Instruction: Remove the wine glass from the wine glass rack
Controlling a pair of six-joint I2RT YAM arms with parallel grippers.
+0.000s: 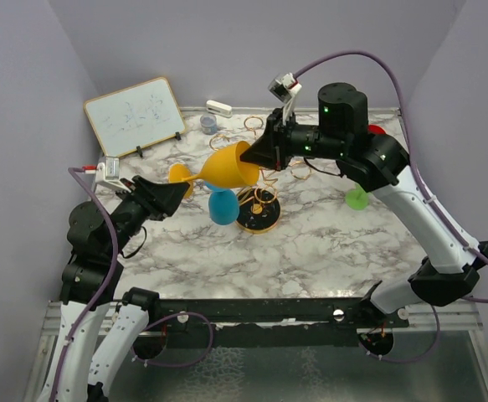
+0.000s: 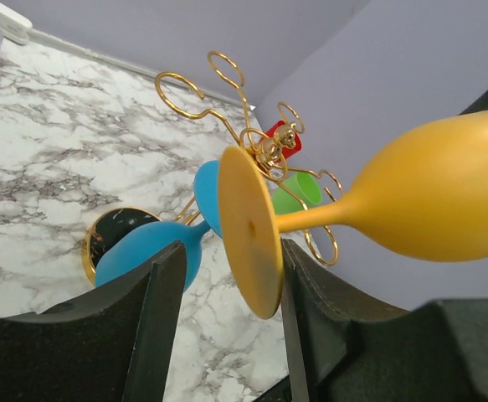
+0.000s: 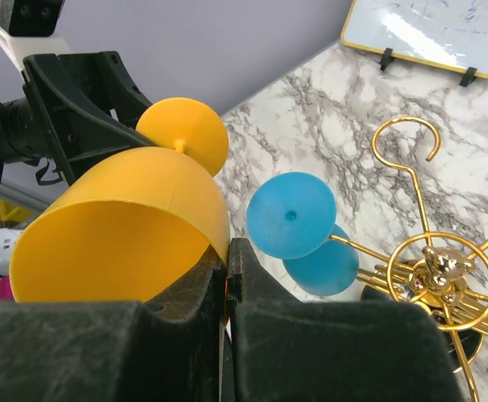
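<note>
A yellow wine glass is held on its side in the air, off the gold wire rack. My right gripper is shut on its bowl rim. My left gripper is open, and the glass's round foot sits between its fingers, close to the right one. A blue wine glass hangs from a rack arm beside them, and also shows in the left wrist view and the right wrist view. The rack's black base stands mid-table.
A green glass stands right of the rack, under my right arm. A red object is behind it. A whiteboard stands at the back left. A small cup and a white item lie at the back.
</note>
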